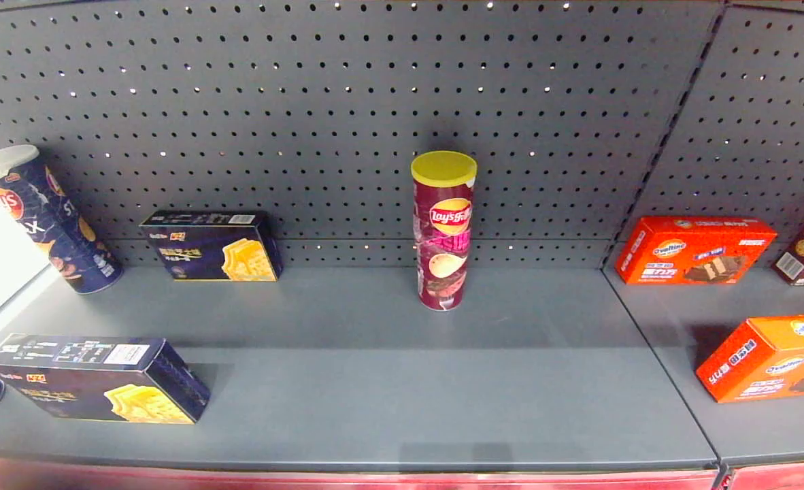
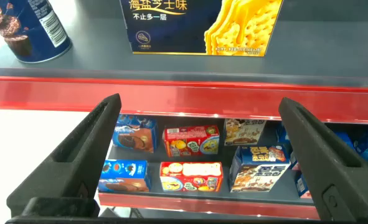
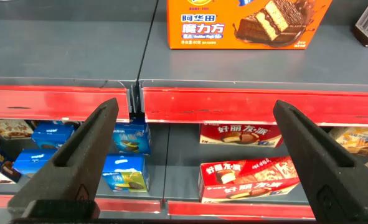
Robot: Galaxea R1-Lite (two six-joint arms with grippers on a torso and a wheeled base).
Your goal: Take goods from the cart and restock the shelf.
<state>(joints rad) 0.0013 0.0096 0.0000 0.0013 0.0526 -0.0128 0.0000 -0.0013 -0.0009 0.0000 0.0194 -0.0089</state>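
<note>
A shop: pegboard-backed shelf (image 1: 375,381) of snack boxes (image 1: 694,250), red price rail (image 1: 307,478).

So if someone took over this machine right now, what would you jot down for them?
Left pincer: open, empty, facing the red shelf edge. Right pincer: open, empty, facing it too.
On the shelf: maroon chip can upright near the back wall, dark blue boxes to the robot's left, orange boxes to its right.
Done: these goods are shelved.
Left: fetch more goods; bare shelf before the can to fill.
</note>
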